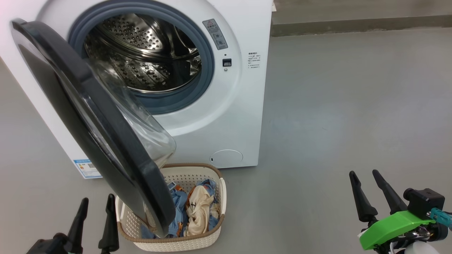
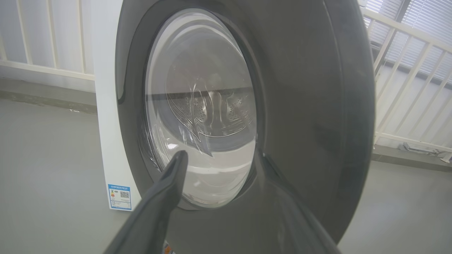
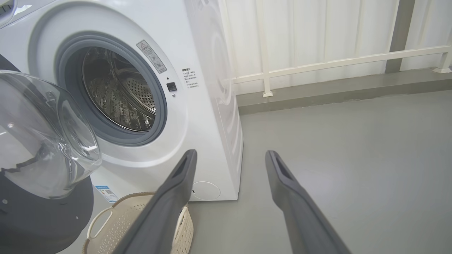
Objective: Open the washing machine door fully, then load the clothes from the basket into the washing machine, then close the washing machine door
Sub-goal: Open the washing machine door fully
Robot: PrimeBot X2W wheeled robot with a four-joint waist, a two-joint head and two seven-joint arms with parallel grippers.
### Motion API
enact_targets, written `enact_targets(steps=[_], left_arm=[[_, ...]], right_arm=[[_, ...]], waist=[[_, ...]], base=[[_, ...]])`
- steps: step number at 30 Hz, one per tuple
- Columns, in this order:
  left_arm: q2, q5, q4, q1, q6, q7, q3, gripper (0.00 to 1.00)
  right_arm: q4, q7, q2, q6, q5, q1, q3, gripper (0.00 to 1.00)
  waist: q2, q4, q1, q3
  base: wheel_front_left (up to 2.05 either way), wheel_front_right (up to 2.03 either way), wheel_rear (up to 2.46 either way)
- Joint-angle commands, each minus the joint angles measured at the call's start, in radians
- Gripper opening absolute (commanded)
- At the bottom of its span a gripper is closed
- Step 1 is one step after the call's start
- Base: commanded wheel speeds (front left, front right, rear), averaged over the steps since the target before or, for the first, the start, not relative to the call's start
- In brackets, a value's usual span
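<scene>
Washing machine: the white front-loader (image 1: 226, 116) filled the upper left of the head view, with its steel drum (image 1: 141, 53) bare inside the grey-blue gasket (image 1: 208, 60).
Washing machine door: the black door (image 1: 122, 151) stood swung out, running from the upper left corner down to the lower centre-left; its clear glass bowl (image 1: 141, 123) bulged toward the machine.
Basket: the cream perforated basket (image 1: 197, 243) sat on the grey floor (image 1: 335, 106) at the lower centre, just below the machine's round flap (image 1: 226, 158), its left part hidden behind the door's lower edge.
Clothes: light blue and cream garments (image 1: 199, 208) lay heaped inside the basket.
Left pincer: it (image 1: 98, 197) rose from the lower left corner, fingers spread apart and holding nothing, just left of the basket; in its wrist view the fingers pointed at the door's outer face.
Right pincer: it (image 1: 363, 172) stood at the lower right, fingers parted and empty, above bare floor and well apart from the basket and the machine.
</scene>
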Motion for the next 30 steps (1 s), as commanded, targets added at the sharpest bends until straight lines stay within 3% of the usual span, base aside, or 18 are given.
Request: enact_targets(steps=[1, 19, 20, 21, 22, 30], left_arm=[[0.013, 0.008, -0.014, -0.036, -0.002, -0.006, 0.034, 1.0], [0.009, 0.015, -0.002, -0.038, -0.002, -0.006, 0.029, 1.0], [0.009, 0.015, -0.002, -0.039, -0.002, -0.006, 0.028, 0.5], [0.009, 0.015, -0.005, -0.039, -0.002, -0.006, 0.029, 0.09], [0.008, 0.014, -0.008, -0.039, -0.002, -0.006, 0.028, 0.0], [-0.008, 0.031, -0.112, -0.053, -0.002, -0.006, 0.043, 0.0]], right_arm=[[-0.019, -0.012, -0.019, 0.008, -0.013, -0.017, 0.021, 1.0], [-0.025, -0.012, -0.022, 0.008, -0.032, -0.02, 0.047, 1.0], [-0.026, -0.012, -0.022, 0.008, -0.032, -0.019, 0.047, 1.0], [-0.026, -0.012, -0.022, 0.008, -0.032, -0.019, 0.048, 1.0], [-0.026, -0.012, -0.022, 0.008, -0.032, -0.019, 0.049, 1.0], [-0.026, -0.012, -0.021, 0.008, -0.024, -0.017, 0.058, 1.0]], waist=[[0.0, 0.0, 0.0, -0.001], [0.0, 0.002, 0.0, -0.011], [0.0, 0.002, 0.0, -0.011], [0.0, 0.002, 0.0, -0.012], [0.0, 0.003, 0.0, -0.012], [0.0, 0.005, 0.0, -0.016]], base=[[0.0, 0.0, 0.0], [0.0, 0.0, 0.0], [0.0, 0.0, 0.0], [0.0, 0.0, 0.0], [0.0, 0.0, 0.0], [0.0, 0.0, 0.0]])
